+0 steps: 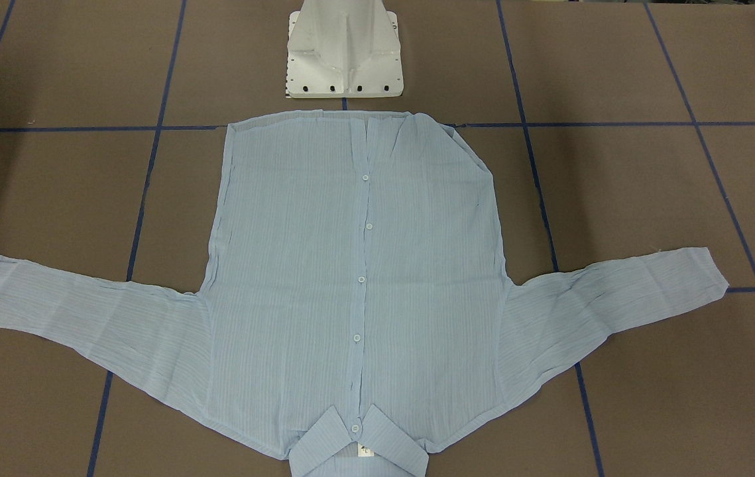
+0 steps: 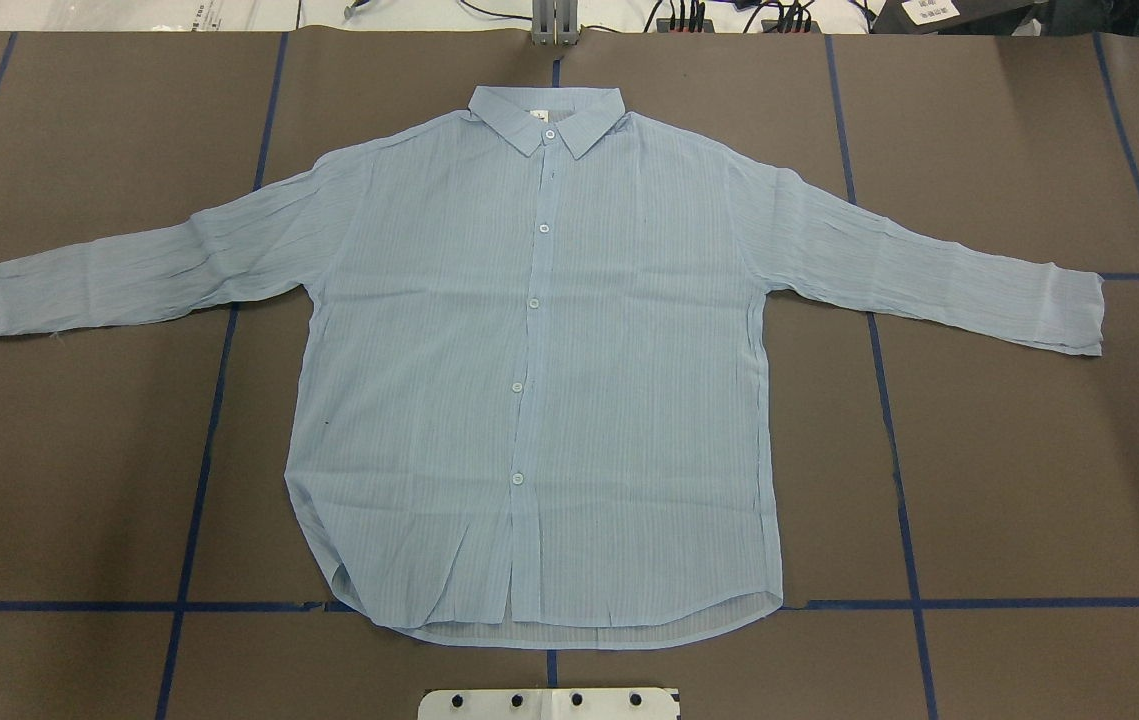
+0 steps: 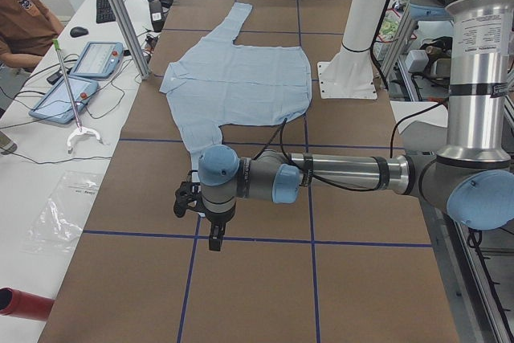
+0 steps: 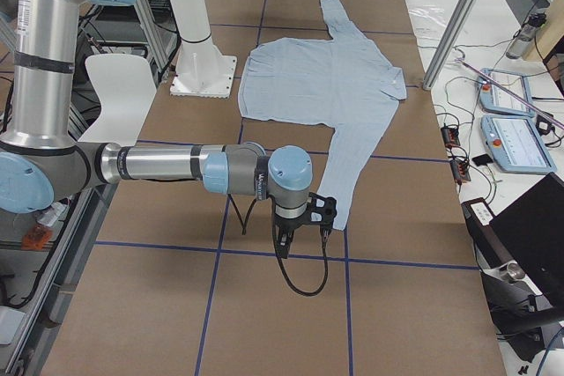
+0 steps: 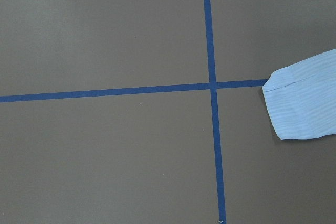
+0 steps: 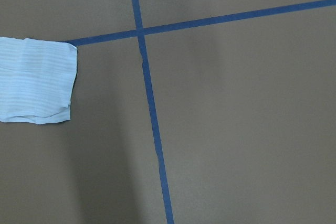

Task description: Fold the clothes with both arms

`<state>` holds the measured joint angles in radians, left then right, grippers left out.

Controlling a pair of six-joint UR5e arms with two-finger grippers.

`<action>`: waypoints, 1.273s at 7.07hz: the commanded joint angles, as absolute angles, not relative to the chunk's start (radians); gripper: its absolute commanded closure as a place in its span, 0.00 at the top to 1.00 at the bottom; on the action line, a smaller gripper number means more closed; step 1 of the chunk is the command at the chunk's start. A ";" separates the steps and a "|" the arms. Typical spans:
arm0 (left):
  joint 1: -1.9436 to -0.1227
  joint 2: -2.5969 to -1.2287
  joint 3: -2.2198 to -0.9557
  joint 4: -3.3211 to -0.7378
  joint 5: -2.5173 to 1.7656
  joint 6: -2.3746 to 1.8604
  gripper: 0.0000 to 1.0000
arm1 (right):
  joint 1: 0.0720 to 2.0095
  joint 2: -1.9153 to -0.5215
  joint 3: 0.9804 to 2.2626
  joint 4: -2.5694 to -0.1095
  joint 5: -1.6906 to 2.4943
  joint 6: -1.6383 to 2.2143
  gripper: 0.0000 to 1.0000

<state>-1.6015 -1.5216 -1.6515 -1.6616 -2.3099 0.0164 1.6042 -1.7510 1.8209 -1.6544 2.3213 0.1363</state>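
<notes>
The clothes are one light-blue striped button-up shirt point(image 2: 549, 380) lying flat on the brown table, buttoned front up, both sleeves spread wide. Its collar points away from the robot base point(image 1: 360, 444). My left gripper point(image 3: 215, 238) hangs above the table past the near sleeve end, seen only in the exterior left view; I cannot tell if it is open or shut. The left wrist view shows that cuff point(image 5: 304, 103) at its right edge. My right gripper point(image 4: 283, 246) hangs beyond the other cuff point(image 6: 37, 80); its state cannot be told either.
The white pedestal base point(image 1: 344, 53) stands just behind the shirt's hem. Blue tape lines point(image 2: 199, 450) grid the brown table. A side bench holds tablets point(image 3: 92, 58) and a red cylinder point(image 3: 20, 303), with a person point(image 3: 20, 22) seated there.
</notes>
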 commanded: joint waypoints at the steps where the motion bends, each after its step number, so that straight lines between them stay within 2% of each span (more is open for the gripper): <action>1: -1.601 -1.534 -1.681 -1.695 -2.321 0.012 1.00 | 1.601 -1.718 1.807 -1.616 2.398 0.144 1.00; 2: -1.600 -1.554 -1.677 -1.721 -2.347 0.014 1.00 | 1.594 -1.698 1.778 -1.612 2.422 0.137 1.00; 4: -1.568 -1.565 -1.596 -1.957 -2.347 -0.014 1.00 | 1.542 -1.686 1.635 -1.326 2.448 0.161 1.00; 7: -1.552 -1.606 -1.577 -1.983 -2.391 -0.081 1.00 | 1.320 -1.508 1.415 -1.027 2.329 0.461 1.00; 9: -1.540 -1.595 -1.575 -2.011 -2.385 -0.098 1.00 | 1.217 -1.503 1.339 -0.857 2.262 0.526 1.00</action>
